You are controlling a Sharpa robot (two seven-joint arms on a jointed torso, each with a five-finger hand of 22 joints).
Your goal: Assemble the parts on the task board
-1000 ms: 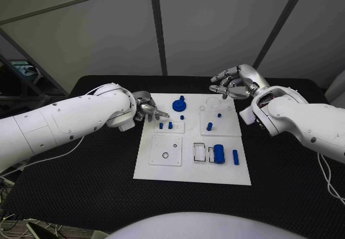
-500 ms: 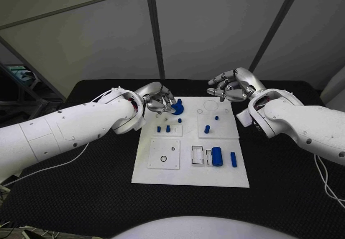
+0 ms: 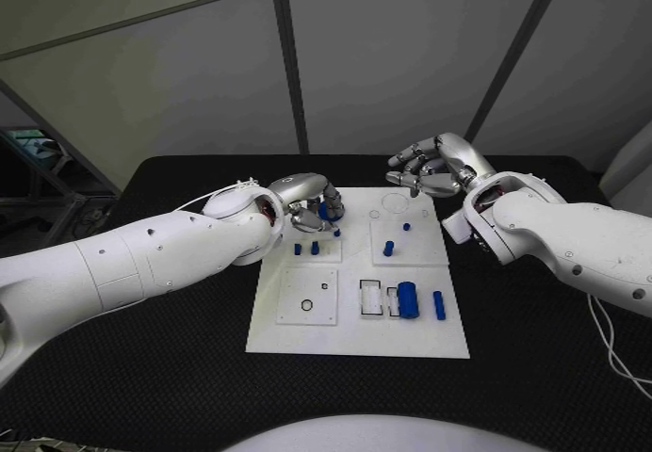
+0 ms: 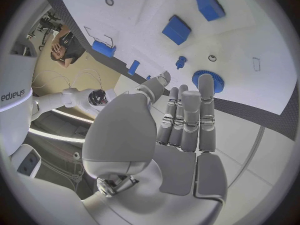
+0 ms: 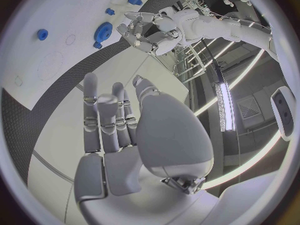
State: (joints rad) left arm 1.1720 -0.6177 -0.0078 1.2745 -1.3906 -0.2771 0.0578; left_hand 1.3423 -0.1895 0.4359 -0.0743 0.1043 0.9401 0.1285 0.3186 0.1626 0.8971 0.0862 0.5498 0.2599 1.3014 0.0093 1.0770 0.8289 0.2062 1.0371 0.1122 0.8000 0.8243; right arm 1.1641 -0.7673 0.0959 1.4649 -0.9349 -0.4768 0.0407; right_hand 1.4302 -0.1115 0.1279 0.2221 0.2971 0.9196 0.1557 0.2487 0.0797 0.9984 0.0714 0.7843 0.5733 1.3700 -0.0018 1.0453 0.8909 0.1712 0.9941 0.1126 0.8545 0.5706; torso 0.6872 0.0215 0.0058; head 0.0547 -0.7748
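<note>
Both hands empty: left hand fingers half-curled above gear; right hand half-curled.

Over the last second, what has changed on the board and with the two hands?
The left hand moved from the board's left edge toward the far end, and now hovers over the blue gear, fingers half-curled, holding nothing. The right hand stayed raised beyond the task board, empty. The parts lie as before.

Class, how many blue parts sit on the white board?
8: gear under the left hand, three pegs nearer, two pegs right of those, cylinder and bar nearest; the hand may hide more.
</note>
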